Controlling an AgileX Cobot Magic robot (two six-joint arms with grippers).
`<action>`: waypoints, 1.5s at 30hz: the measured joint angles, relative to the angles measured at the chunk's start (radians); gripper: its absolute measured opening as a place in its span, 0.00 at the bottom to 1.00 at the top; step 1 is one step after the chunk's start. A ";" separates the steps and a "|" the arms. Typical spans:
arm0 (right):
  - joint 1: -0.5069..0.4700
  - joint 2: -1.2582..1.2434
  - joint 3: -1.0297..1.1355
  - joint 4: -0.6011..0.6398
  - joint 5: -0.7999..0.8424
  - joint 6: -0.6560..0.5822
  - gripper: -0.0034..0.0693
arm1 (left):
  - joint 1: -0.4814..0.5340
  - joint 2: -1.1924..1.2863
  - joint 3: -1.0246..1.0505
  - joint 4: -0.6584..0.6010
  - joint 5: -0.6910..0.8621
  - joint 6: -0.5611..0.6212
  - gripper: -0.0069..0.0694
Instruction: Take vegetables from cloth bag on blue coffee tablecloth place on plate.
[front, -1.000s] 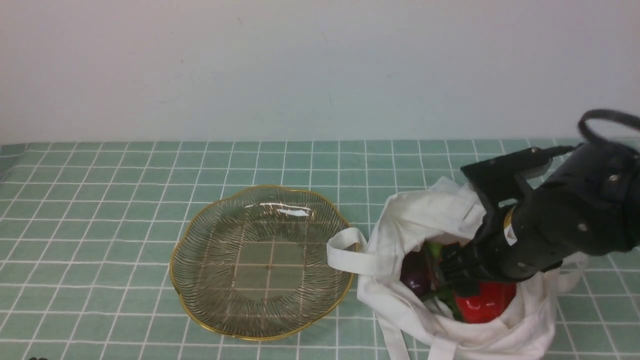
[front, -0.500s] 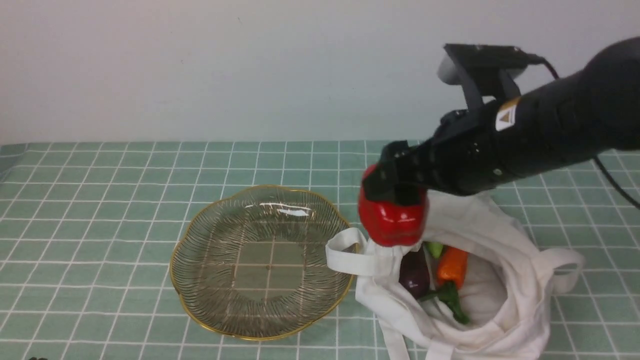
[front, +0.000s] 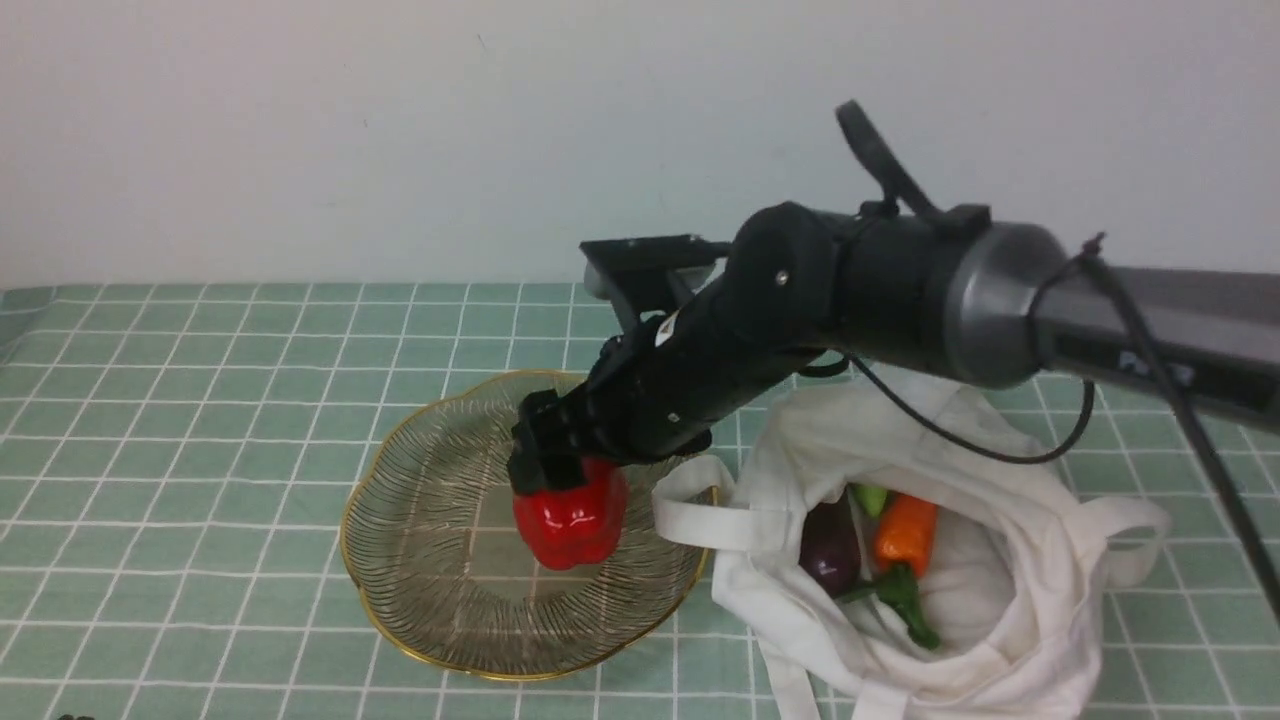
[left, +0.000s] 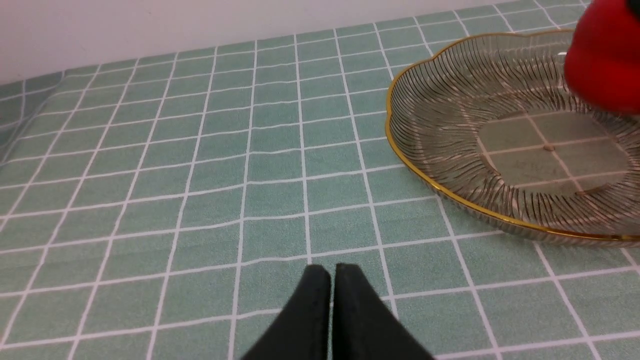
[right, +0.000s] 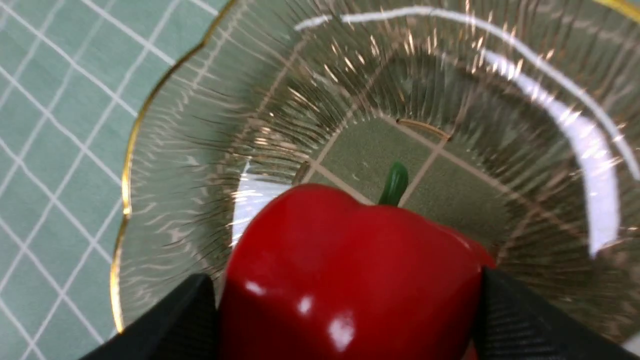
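Note:
My right gripper (front: 552, 468) is shut on the red bell pepper (front: 570, 520) and holds it low over the middle of the glass plate (front: 420, 620). In the right wrist view the pepper (right: 350, 280) sits between both fingers above the plate (right: 165, 150), green stem pointing up. The white cloth bag (front: 960, 440) lies open to the right of the plate, with the purple eggplant (front: 830, 550), orange pepper (front: 905, 530) and a small green piece (front: 870, 497) inside. My left gripper (left: 332, 272) is shut and empty above the teal tablecloth (left: 200, 175), beside the plate (left: 450, 195).
The bag's strap handle (front: 690, 510) rests against the plate's right rim. A pale wall runs behind the table. My right arm (front: 950, 290) reaches across above the bag.
My right gripper lifted the red bell pepper out of the bag, carried it left and lowered it over the plate. The bag's mouth stayed open, showing the other vegetables.

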 joint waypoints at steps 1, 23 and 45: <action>0.000 0.009 -0.012 0.000 0.009 0.004 0.87 | 0.000 0.000 0.000 0.000 0.000 0.000 0.08; 0.000 -0.293 -0.300 -0.403 0.530 0.415 0.28 | 0.000 0.000 0.000 0.000 0.000 0.000 0.08; 0.000 -1.792 0.623 -0.883 0.130 0.615 0.03 | 0.000 0.000 0.000 0.000 0.000 0.000 0.08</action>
